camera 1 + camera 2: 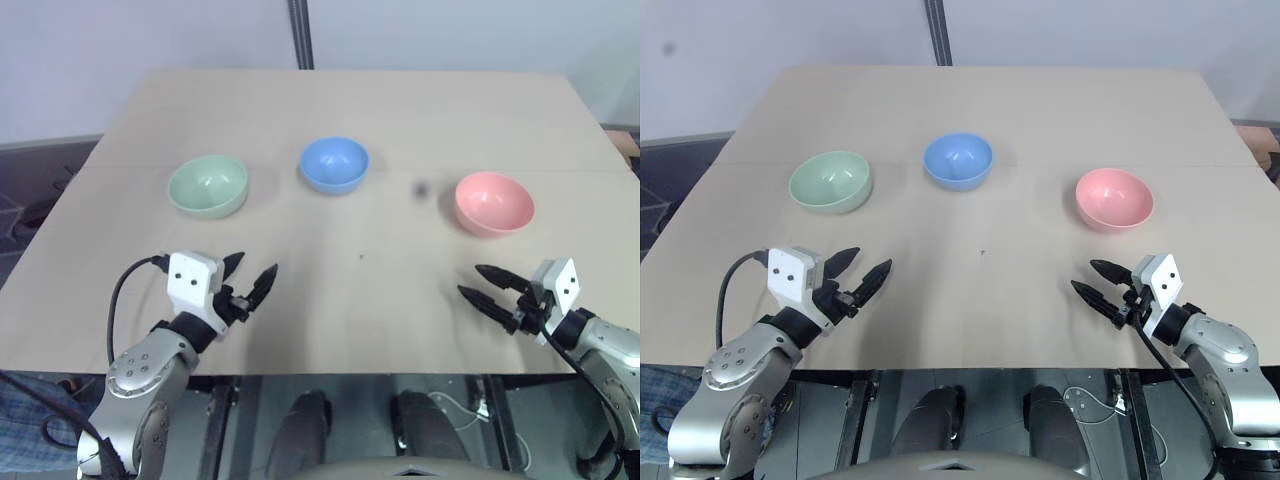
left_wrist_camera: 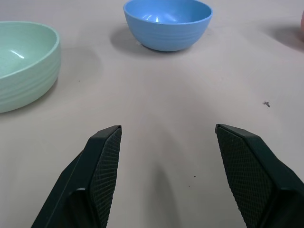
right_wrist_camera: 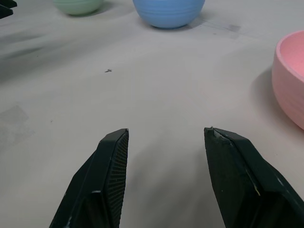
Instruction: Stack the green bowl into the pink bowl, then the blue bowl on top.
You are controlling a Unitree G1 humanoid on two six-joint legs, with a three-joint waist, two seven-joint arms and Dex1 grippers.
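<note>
**Both claws released and empty before three separate bowls**

Left claw (image 1: 252,277) hangs just above the near part of the worktop (image 1: 360,110), its two black fingers spread apart and holding nothing. The right claw (image 1: 478,282) hangs likewise near the front edge on the other side, fingers apart and empty.

Three bowls stand upright in a loose row across the middle of the worktop, each apart from the others. The green bowl (image 1: 208,186) is ahead of the left claw. The blue bowl (image 1: 334,164) sits in the middle, a little farther back. The pink bowl (image 1: 493,203) is ahead of the right claw. None is stacked in another, and all look empty.

Bare worktop lies between each claw and the bowl ahead of it, with nothing in the way. A small dark speck (image 1: 361,256) marks the surface between the claws.

The worktop is pale beige and matte. Behind it rises a light wall with a dark upright post (image 1: 301,33).

Count: one green bowl, one blue bowl, one pink bowl, two claws.
</note>
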